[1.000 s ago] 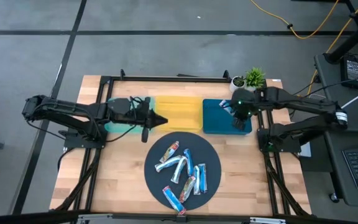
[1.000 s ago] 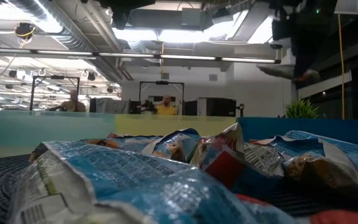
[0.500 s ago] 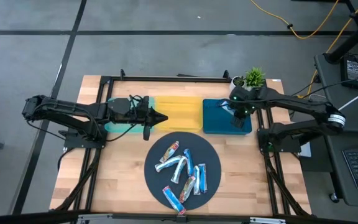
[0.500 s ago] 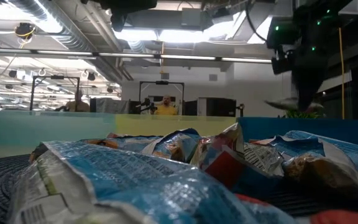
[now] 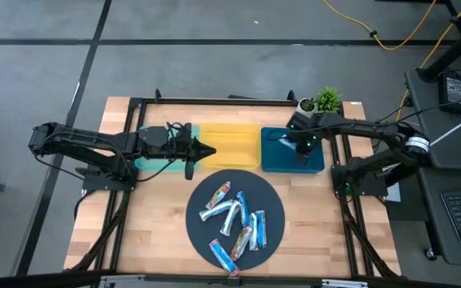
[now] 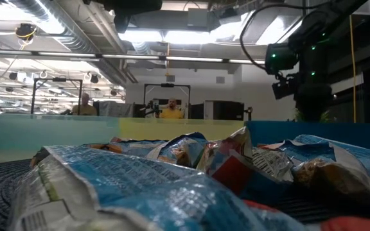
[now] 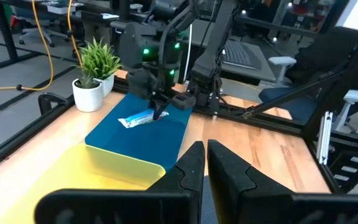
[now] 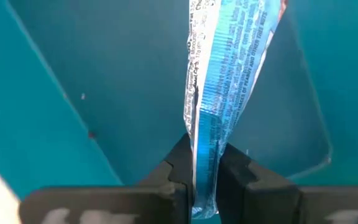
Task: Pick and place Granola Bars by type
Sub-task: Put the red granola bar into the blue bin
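Observation:
My right gripper (image 5: 298,150) is low over the blue tray (image 5: 282,162), shut on a blue-wrapped granola bar (image 8: 229,62). The left wrist view shows that bar (image 7: 137,117) just above the tray floor. Several more granola bars (image 5: 234,218) in blue, silver and red-brown wrappers lie flat on the round dark mat (image 5: 201,228). In the low view they fill the foreground (image 6: 172,173). My left gripper (image 5: 204,152) is shut and empty. It hovers high over the teal tray (image 5: 152,162) and yellow tray (image 5: 229,144). My right gripper pinches the blue bar between its two fingers by one end of the wrapper (image 8: 205,152), coming from above and slanting down. The rest of the bar sticks out beyond the fingertips, low inside the blue tray. Whether it touches the tray floor, I cannot tell.
Teal, yellow and blue trays stand side by side along the far part of the wooden table. A small potted plant (image 5: 326,100) is behind the blue tray, close to the right arm. Bare wood lies left and right of the mat. People show in the room behind (image 6: 170,110).
My right gripper has come down with the blue bar into the blue tray and shifted slightly toward the table's left. In the low view the bar has sunk behind the tray wall. It has stayed shut on the bar.

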You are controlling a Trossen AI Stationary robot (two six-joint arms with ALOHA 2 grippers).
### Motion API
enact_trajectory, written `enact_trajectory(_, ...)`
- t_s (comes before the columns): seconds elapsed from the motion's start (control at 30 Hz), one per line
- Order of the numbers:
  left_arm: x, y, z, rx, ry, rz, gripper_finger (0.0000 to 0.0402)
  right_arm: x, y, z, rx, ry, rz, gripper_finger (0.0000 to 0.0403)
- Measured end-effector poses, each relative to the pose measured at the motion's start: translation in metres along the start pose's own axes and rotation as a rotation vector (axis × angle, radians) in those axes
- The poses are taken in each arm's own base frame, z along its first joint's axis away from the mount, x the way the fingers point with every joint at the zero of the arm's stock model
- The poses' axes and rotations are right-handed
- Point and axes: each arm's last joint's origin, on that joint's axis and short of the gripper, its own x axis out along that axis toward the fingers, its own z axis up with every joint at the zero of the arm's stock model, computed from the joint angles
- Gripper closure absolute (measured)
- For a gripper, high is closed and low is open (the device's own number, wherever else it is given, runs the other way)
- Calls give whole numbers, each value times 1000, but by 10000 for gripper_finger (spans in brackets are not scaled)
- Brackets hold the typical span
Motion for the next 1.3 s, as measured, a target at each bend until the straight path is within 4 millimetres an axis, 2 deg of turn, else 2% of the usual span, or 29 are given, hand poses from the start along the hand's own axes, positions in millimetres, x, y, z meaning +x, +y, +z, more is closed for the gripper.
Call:
enact_trajectory(0.43,0,-1,0,4,8,-18,386,20,-6,12,39,5,5,355)
enact_trajectory(0.7,0,-2,-3,8,49,-75,386,19,-5,13,102,15,32,343)
enact_trajectory(1.03,0,-2,-7,11,87,-91,386,-4,-6,26,153,18,30,238)
enact_trajectory(1.3,1,-1,-22,-47,227,-60,386,-44,5,40,88,-151,-21,219)
